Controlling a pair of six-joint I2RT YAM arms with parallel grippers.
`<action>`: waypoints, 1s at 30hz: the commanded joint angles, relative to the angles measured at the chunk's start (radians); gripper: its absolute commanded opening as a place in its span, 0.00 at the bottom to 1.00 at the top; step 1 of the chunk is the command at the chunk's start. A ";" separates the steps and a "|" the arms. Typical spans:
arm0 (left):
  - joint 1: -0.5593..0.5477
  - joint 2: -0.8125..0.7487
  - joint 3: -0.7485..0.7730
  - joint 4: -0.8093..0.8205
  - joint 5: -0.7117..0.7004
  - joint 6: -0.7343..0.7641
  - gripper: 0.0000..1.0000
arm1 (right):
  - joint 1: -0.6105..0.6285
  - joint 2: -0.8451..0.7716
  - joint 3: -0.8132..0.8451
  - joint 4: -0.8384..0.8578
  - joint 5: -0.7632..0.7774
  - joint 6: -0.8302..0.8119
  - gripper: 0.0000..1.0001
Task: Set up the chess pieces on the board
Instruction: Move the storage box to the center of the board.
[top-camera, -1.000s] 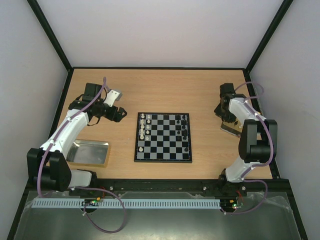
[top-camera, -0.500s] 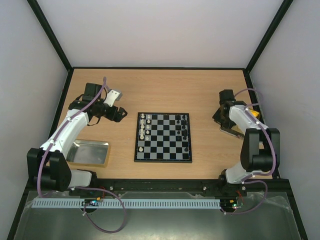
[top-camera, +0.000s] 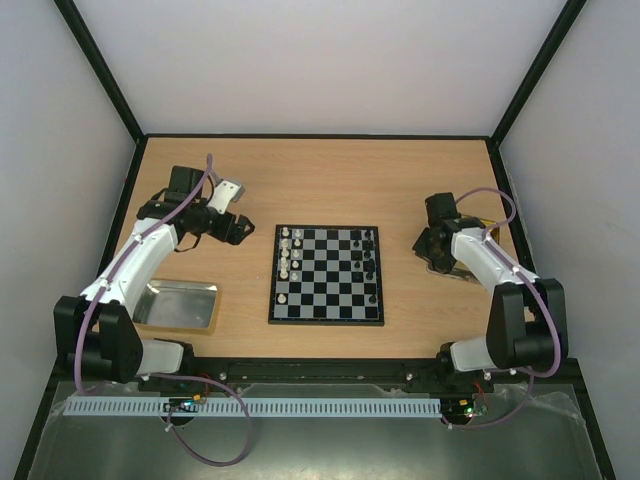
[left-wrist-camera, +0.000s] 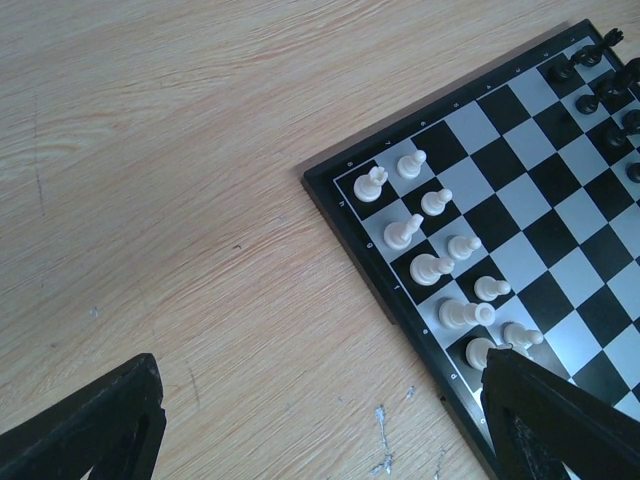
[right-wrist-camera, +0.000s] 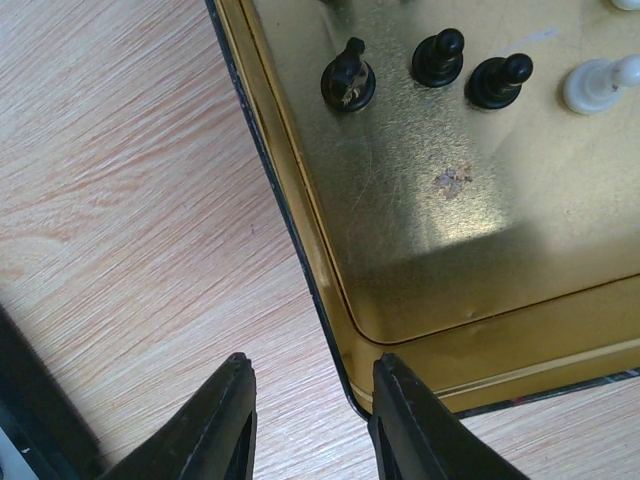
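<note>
Right end effector (right-wrist-camera: 310, 372) has swung boardward, half open, dragging the gold tray (right-wrist-camera: 450, 250) by its rim.

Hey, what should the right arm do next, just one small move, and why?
Probably keep the right pincer pulling the gold tray toward the board: its jaws stand around the tray's corner rim, and pieces wait there.
</note>
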 joint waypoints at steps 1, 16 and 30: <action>0.004 0.002 0.022 -0.024 0.004 0.003 0.87 | 0.019 -0.029 -0.047 -0.002 -0.012 0.016 0.31; 0.004 0.013 0.047 -0.050 -0.018 0.010 0.87 | 0.164 -0.151 -0.176 -0.007 -0.063 0.076 0.28; 0.004 0.016 0.041 -0.056 -0.044 0.011 0.87 | 0.425 -0.187 -0.195 -0.016 -0.046 0.196 0.29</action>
